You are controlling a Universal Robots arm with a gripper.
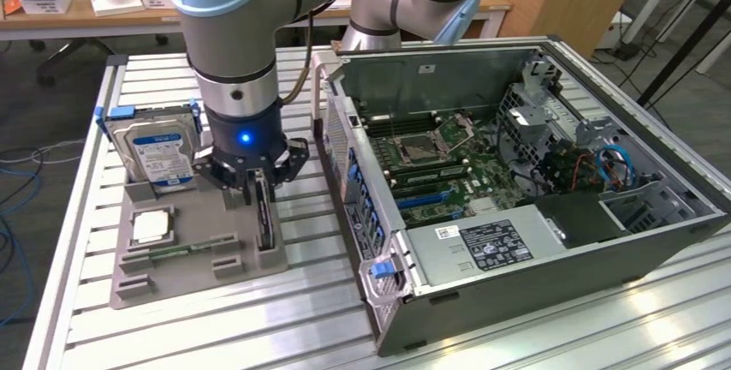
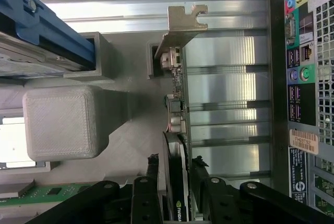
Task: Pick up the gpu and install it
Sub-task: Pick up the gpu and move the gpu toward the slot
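Observation:
The gpu [image 1: 265,216] is a thin black card standing on edge in a slot of the grey holder [image 1: 194,289], left of the open computer case [image 1: 639,254] in the exterior view. My gripper [image 1: 258,183] points straight down over the card's upper edge. In the wrist view the gpu [image 2: 176,130] runs up to its silver bracket [image 2: 180,31]. My gripper [image 2: 176,182] straddles it, with one black finger [image 2: 151,174] on each side. The jaws stand close to the card's faces, with a slim gap still showing.
A blue-labelled hard drive [image 1: 157,152] stands in the holder behind the gripper. A processor chip [image 1: 151,226] and a green memory stick [image 1: 183,250] lie in front. The motherboard [image 1: 440,186] lies exposed inside the case. The case's rear ports [image 2: 300,78] are close beside the card.

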